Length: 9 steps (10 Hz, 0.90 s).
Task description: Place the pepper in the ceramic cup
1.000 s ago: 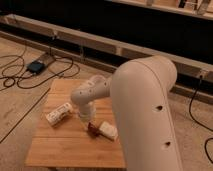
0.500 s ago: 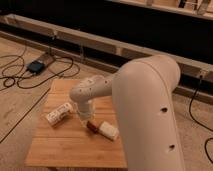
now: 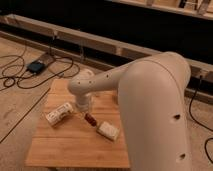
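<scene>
From my station, the only container I can make out is one white bottle with a label [image 3: 59, 112]. It lies on its side at the left of the wooden table [image 3: 60, 150], left of frame centre. I cannot tell what is in it, and its cap end is too blurred to read.

The pepper [image 3: 90, 119] is a small dark red shape at the gripper's tip above the tabletop just below the centre of the frame, not inside anything. It sits between the bottle on its left and a pale rectangular block [image 3: 108, 130] on its lower right, close to the block.

The gripper [image 3: 80, 106] hangs at the end of the white arm [image 3: 150, 100], just up and to the left of the pepper and right beside the bottle's near end. It touches the pepper, but I cannot tell whether it is clenched or released, because the wrist housing covers its tip from this angle.

The arm's large shell fills the right half of the frame and hides the table's right side. The table's bottom edge is just inside the frame.

My count on or above the table is one bottle, one pepper and one block. On the floor at the upper left are several dark cables [image 3: 20, 80] and one small dark box [image 3: 36, 66].
</scene>
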Motion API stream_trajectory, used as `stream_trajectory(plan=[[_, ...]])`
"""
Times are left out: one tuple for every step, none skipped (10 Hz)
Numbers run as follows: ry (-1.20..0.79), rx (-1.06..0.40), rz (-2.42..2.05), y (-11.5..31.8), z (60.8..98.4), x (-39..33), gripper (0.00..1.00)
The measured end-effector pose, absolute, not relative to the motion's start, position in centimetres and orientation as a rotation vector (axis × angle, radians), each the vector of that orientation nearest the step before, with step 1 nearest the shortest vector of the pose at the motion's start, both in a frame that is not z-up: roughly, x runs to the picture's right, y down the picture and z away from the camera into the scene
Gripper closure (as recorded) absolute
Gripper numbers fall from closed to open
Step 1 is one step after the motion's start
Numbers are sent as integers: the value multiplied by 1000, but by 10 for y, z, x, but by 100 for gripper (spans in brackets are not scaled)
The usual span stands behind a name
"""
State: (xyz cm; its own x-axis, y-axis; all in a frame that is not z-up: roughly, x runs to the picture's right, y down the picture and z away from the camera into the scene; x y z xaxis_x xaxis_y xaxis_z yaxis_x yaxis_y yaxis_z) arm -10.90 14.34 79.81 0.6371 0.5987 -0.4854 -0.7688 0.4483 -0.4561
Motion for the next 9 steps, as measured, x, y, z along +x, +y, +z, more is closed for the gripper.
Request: stream_trajectory(plan=[[260, -689, 850, 129, 796, -109, 100], [254, -681, 844, 119, 796, -109, 100], [247, -672, 839, 109, 795, -110, 100], [238, -662, 832, 95, 795, -111, 100], [226, -649, 827, 79, 794, -113, 100], [213, -640, 827, 68, 796, -114, 100], [200, -635, 829, 58, 797, -115, 100], [185, -636, 834, 48, 799, -115, 100], [172, -639, 840, 39, 800, -115, 100]])
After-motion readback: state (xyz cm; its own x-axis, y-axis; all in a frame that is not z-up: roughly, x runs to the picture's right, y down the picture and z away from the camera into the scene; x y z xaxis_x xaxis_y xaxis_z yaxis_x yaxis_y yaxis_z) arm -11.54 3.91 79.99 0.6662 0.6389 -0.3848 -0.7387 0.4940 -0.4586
